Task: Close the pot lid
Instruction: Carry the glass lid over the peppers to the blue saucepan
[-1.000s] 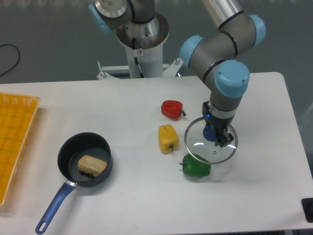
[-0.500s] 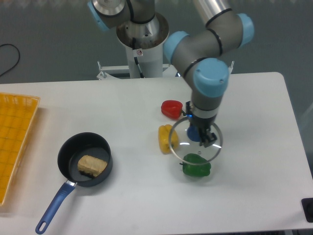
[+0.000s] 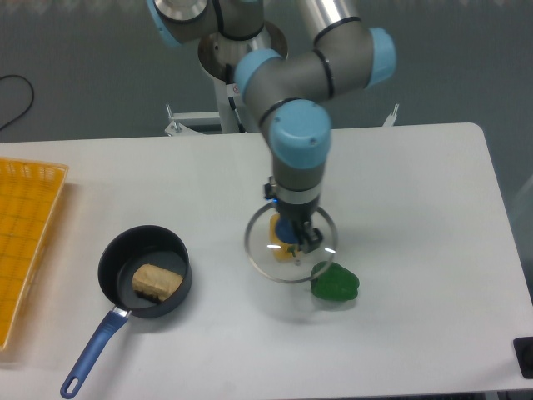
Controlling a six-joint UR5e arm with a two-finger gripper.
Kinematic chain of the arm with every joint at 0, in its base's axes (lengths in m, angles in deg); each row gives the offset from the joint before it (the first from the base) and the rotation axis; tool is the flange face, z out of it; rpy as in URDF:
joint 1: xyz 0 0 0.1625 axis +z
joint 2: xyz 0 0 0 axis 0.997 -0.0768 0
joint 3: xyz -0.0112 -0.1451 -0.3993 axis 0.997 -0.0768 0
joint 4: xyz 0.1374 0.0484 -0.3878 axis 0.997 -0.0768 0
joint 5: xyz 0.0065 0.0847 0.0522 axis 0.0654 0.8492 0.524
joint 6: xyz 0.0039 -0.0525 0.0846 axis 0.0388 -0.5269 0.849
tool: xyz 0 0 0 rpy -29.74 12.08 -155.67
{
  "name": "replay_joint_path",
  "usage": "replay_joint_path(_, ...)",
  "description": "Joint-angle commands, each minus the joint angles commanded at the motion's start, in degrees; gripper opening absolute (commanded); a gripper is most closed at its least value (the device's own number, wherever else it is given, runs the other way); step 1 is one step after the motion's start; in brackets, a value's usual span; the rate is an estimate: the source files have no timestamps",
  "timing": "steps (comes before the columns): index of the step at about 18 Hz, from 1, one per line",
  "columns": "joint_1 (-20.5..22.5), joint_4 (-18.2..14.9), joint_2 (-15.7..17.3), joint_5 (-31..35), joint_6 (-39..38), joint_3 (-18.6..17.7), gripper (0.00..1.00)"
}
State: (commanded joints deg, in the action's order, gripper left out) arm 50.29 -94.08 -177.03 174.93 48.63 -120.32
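lid's on the move, heading left toward the pot

gripper [image 3: 297,234] clamped on the pot lid [image 3: 291,243] knob, carried off past the green pepper [image 3: 336,283]; the pot [image 3: 146,271] still well apart, so not closed yet

The arm [image 3: 283,75] is built of thick round tubes in brushed silver-grey metal, joined by fat grey cylindrical joints, each capped at the end with a smooth light-blue disc. One such blue cap faces near, on the wrist joint; others show on the right and at the far left top. Below the wrist a shorter dark grey collar narrows to the black tool [image 3: 296,233], where a small blue light glows on the left side. At the far edge of the surface stands the pale, rounded base column [image 3: 241,83], with a small round red-and-white sticker on its front and a thin black cable running down it.
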Motion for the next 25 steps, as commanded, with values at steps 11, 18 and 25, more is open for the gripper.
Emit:
replay_joint_path(11,-6.3,-0.4,-0.2,-1.7,-7.8,-0.5,0.57)
replay_joint_path(18,-10.7,-0.1,-0.3,-2.6,-13.9,-0.5,0.57)
replay_joint_path(25,-14.8,0.2,-0.8,-2.6,-19.2,-0.4,0.57)
